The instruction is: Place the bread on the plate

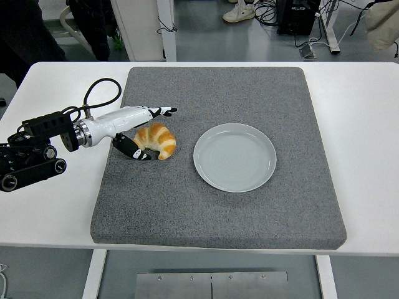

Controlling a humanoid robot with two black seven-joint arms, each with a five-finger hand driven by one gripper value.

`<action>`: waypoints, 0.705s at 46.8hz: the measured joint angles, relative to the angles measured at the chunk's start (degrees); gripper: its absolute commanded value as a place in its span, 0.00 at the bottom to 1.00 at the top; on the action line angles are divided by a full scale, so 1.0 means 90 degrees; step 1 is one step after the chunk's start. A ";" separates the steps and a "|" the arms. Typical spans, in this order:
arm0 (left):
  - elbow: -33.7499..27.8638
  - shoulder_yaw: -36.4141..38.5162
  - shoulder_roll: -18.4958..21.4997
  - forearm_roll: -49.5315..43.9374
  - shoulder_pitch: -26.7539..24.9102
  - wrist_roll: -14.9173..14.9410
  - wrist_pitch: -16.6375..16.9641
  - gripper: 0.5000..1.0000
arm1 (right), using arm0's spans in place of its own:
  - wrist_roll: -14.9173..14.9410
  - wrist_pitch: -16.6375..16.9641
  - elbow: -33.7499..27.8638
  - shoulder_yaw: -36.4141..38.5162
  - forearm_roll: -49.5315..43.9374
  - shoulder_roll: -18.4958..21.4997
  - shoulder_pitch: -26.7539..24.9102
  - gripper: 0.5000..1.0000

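Observation:
A golden croissant (pixel 158 139) lies on the grey mat, left of the pale blue plate (pixel 234 156). My left hand (pixel 147 132) reaches in from the left and brackets the croissant. Its white fingers (pixel 156 112) stretch over the bread's far side, and the black thumb (pixel 137 152) sits at its near left end. The fingers are spread and do not close on the bread. The plate has nothing on it. My right arm is out of view.
The grey mat (pixel 218 205) covers most of the white table (pixel 368 124). Beyond the far edge of the table are table legs, cables and a person's shoes on the floor.

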 measured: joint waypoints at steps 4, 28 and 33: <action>0.0096 -0.0002 -0.0044 -0.0011 0.0044 -0.0014 0.0013 0.90 | -0.0003 0.0000 0.0000 -0.0007 -0.0001 0.0000 -0.0001 1.00; 0.0645 -0.0022 -0.0488 -0.0101 0.0180 -0.0196 0.0118 0.88 | -0.0002 0.0000 0.0000 -0.0010 -0.0004 0.0000 -0.0002 1.00; 0.0645 -0.0022 -0.0489 -0.0102 0.0179 -0.0197 0.0118 0.87 | -0.0002 0.0000 0.0000 -0.0010 -0.0005 0.0000 -0.0002 1.00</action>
